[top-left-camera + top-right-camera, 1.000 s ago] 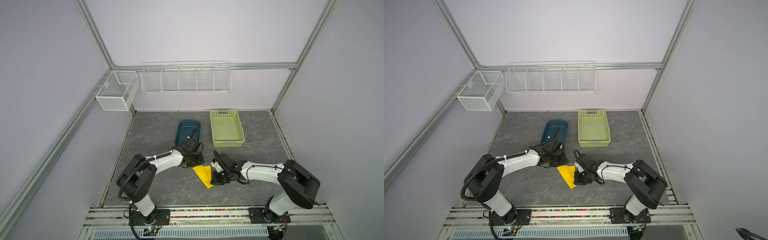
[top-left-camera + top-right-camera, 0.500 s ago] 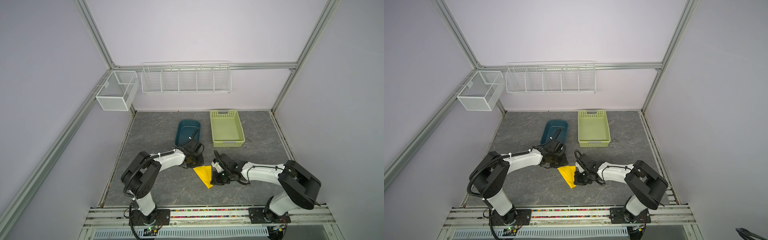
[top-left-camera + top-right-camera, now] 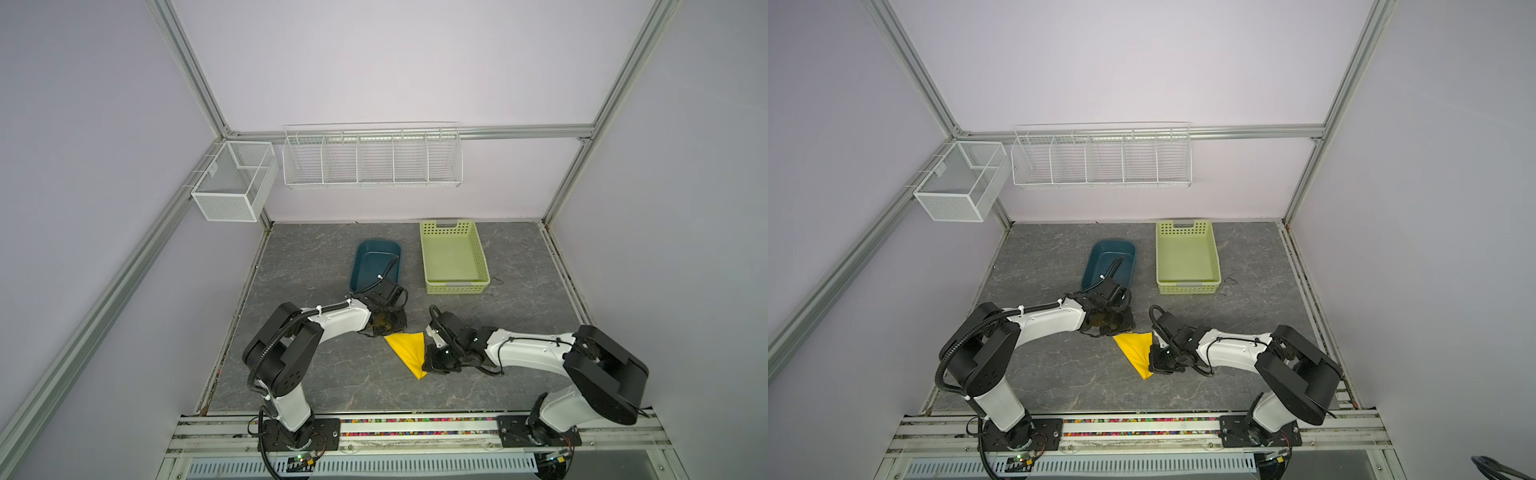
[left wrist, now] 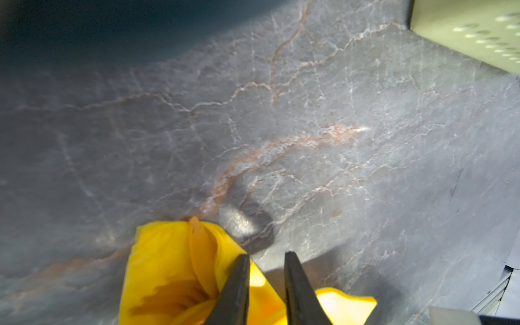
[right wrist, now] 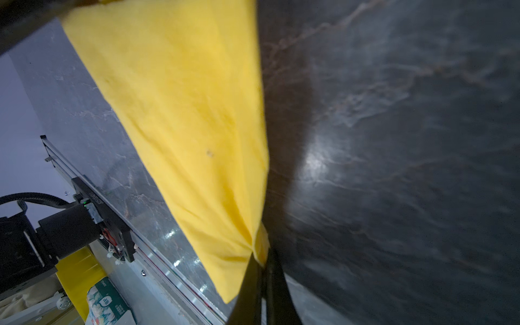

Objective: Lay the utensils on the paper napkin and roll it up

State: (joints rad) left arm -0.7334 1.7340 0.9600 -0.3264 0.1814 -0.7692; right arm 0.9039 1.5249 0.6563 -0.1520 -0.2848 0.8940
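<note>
Grey marbled tabletop [image 3: 519, 299] with reddish veins, framed by aluminium posts [image 3: 187, 62] and lilac walls. Toward the back, pale green perforated basket [image 3: 457, 286] lying flat; dark teal tub [image 3: 372, 259] near its left side, slightly turned, not touching. On the back wall, white wire rack [image 3: 372, 156] split into five bays; at the left corner, white mesh box [image 3: 232, 183] hanging from the rail.

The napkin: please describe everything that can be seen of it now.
The napkin is thin bright yellow paper, folded into a wrinkled wedge lying on the grey table. Its wide end is open, and shadowed folds show inside. The right gripper is shut on an edge near the narrow tip. The left gripper is at the wide end, jaws slightly apart; whether it grips the paper is unclear.
</note>
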